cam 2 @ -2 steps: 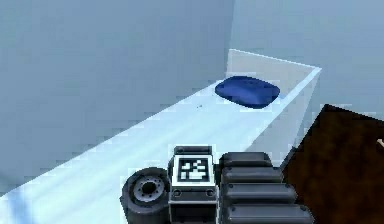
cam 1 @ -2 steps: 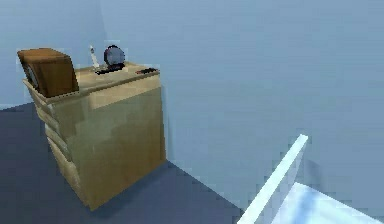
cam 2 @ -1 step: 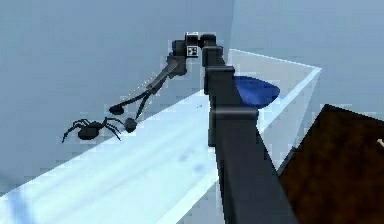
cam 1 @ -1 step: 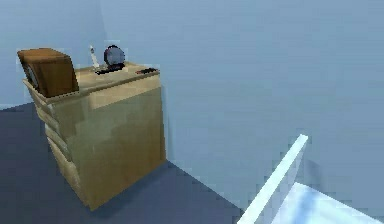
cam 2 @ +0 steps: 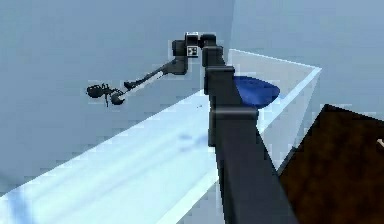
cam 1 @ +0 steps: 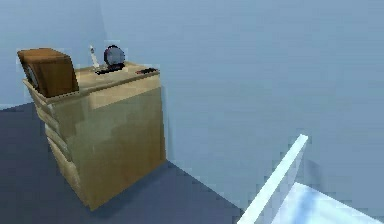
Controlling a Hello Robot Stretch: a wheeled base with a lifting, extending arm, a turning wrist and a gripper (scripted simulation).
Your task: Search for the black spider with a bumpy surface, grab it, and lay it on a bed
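Note:
In the arm side view the dark arm (cam 2: 235,130) rises from the bottom edge, and its gripper (cam 2: 120,94) points left with thin fingers. A small black lumpy thing (cam 2: 97,91), the spider by its colour, hangs at the fingers' far end. It is clear of every surface, with bare blue wall behind it, so the gripper holds it. Below lies a white bed (cam 2: 130,165) with a blue pillow (cam 2: 252,92) at its far end.
A light wooden dresser (cam 1: 105,130) stands against the wall in the forward view, carrying a brown box (cam 1: 50,70) and a dark round object (cam 1: 114,55). The bed's white corner (cam 1: 290,185) shows at lower right. A dark wooden piece of furniture (cam 2: 340,160) sits at the arm side view's right.

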